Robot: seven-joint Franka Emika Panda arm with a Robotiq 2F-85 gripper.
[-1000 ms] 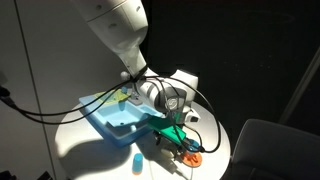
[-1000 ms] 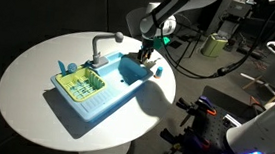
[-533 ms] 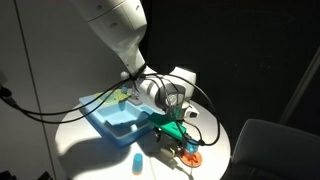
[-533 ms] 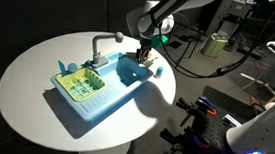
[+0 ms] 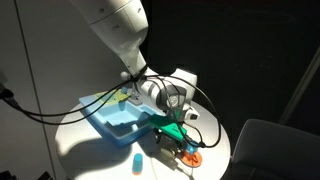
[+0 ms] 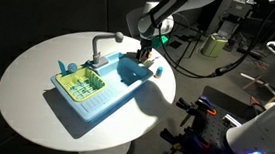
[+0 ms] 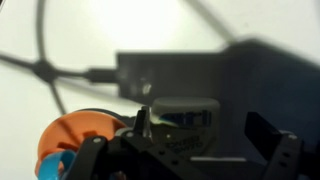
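Wrist view is showing the end effector (image 7: 205,130) open, empty, hovering low over the desk (image 7: 90,30). An orange toy (image 7: 85,135) is lying just beside it, outside the blue toy sink (image 5: 105,120).

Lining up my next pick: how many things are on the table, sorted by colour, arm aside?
Blue: at least 4 (sink, cylinder, two utensils by the rack)
Green: 1 (rack, in the sink)
Orange: 1 (disc)
Whitish: 1 (block, between the fingers)
Total: at least 7
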